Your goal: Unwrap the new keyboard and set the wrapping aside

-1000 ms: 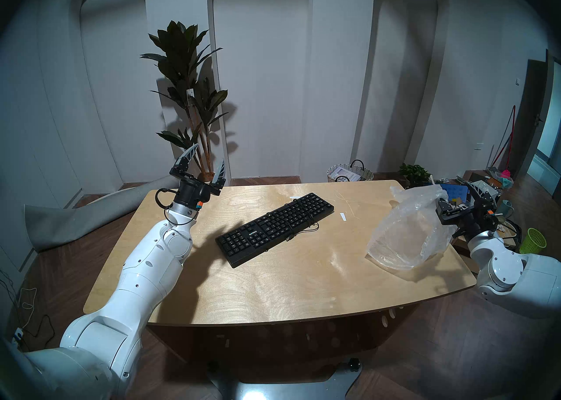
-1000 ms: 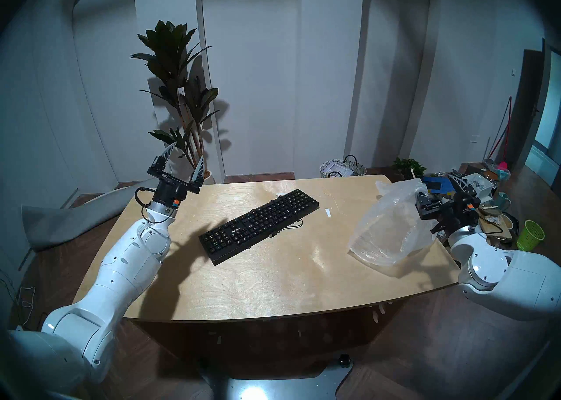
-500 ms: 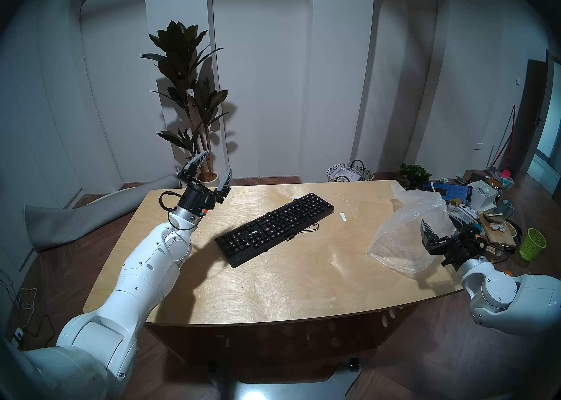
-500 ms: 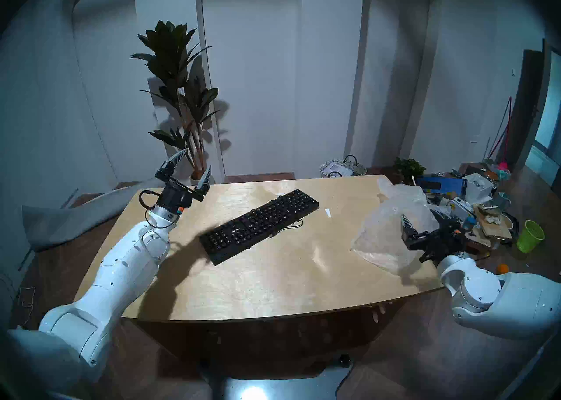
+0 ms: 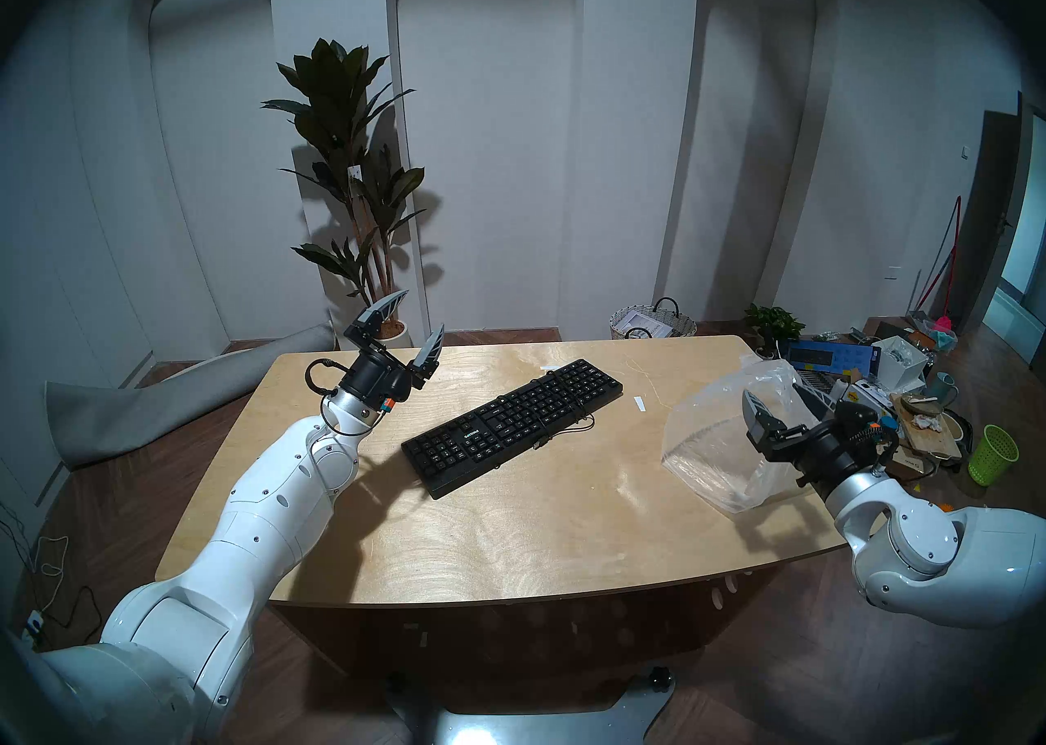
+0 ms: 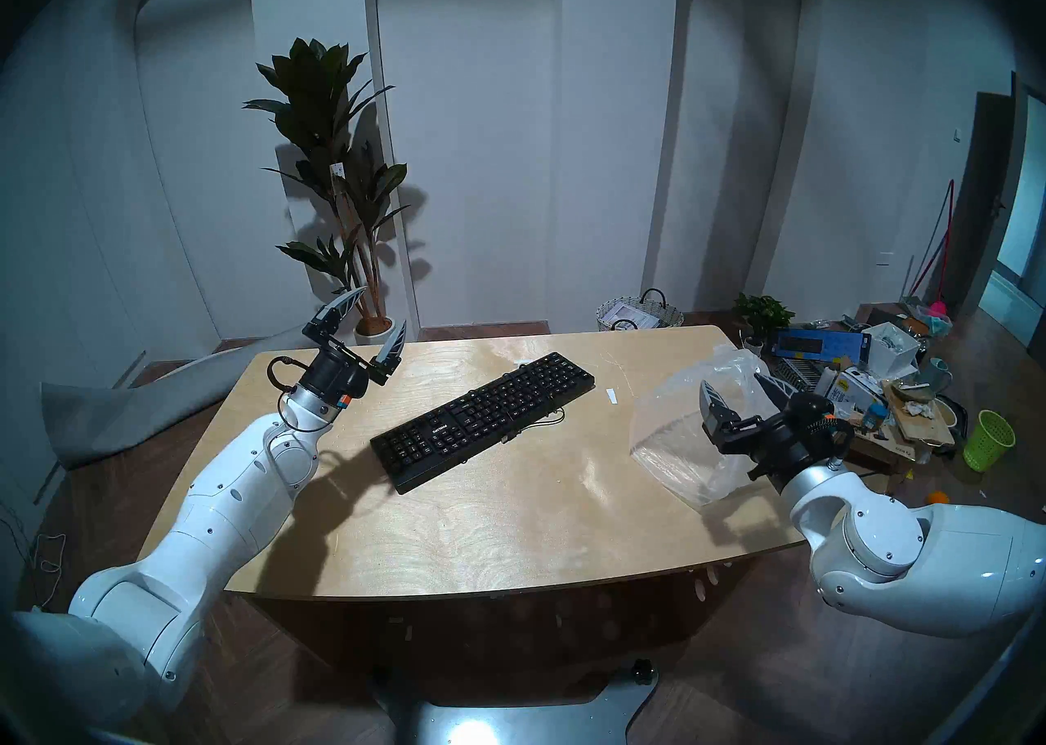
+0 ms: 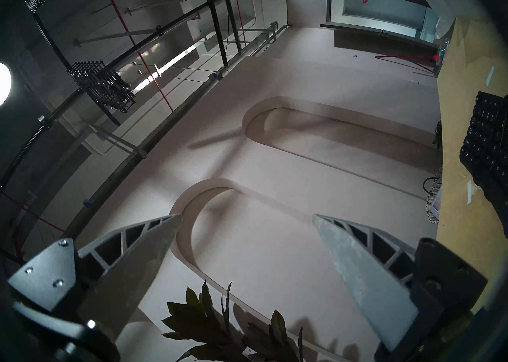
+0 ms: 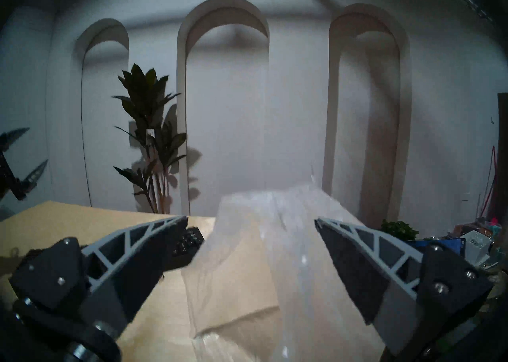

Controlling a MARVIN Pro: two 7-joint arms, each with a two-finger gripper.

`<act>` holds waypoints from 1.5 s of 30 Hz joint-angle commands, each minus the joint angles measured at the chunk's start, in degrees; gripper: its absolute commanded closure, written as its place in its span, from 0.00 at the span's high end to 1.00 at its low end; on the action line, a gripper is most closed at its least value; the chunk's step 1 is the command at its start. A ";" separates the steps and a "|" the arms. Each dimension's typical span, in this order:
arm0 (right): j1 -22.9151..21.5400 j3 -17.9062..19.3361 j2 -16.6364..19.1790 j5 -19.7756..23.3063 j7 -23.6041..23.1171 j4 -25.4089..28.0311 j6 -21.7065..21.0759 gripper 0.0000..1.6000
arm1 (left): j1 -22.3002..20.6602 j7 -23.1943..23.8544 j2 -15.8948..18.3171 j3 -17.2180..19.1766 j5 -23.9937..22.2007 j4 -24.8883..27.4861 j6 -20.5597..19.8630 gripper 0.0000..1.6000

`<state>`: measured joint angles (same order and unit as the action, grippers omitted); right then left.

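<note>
The black keyboard (image 5: 512, 426) (image 6: 481, 421) lies bare and diagonal in the middle of the wooden table (image 5: 509, 546), its thin cable beside it. The wrapping (image 5: 707, 444) (image 6: 673, 438), a clear crinkly bag, sits slumped on the table's right end. My right gripper (image 5: 775, 390) (image 6: 732, 379) (image 8: 251, 218) is open just behind the bag (image 8: 247, 270), which lies ahead of and between the spread fingers; I cannot tell whether they touch. My left gripper (image 5: 423, 309) (image 6: 385, 306) (image 7: 247, 215) is open and empty, raised over the table's far left corner, left of the keyboard (image 7: 486, 144).
Two small white tape strips (image 5: 639, 403) (image 5: 549, 367) lie near the keyboard's far end. Off the table's right side are a blue keyboard box (image 5: 832, 356), piled clutter and a green basket (image 5: 993, 454). A potted plant (image 5: 351, 172) and wicker basket (image 5: 651, 322) stand behind.
The right arm has dropped and swung nearer and leftward, still open. The bag has slumped lower and shifted left on the table. The left gripper has tipped a little toward the keyboard.
</note>
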<state>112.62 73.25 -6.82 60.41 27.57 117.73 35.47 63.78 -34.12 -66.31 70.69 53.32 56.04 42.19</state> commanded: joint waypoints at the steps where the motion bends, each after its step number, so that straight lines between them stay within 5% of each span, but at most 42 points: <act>1: -3.43 5.60 0.57 0.69 0.44 2.62 3.03 1.00 | -1.26 -0.22 0.19 0.19 0.40 0.54 0.05 1.00; 14: -11.19 17.55 0.69 1.97 3.66 2.39 8.92 1.00 | -1.51 -1.10 -2.47 0.98 -0.54 1.06 0.03 1.00; 20: -12.53 21.24 0.26 2.84 6.82 -0.66 8.82 1.00 | -1.04 -2.00 -7.10 4.13 -7.74 1.16 -0.39 1.00; 45: -7.35 13.04 0.81 -0.89 4.16 6.21 4.53 1.00 | 5.02 1.01 -12.24 8.82 -30.01 7.60 0.36 1.00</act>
<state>104.73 86.60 -6.30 60.82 32.52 121.42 40.13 67.14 -33.66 -77.38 78.57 27.18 60.29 42.64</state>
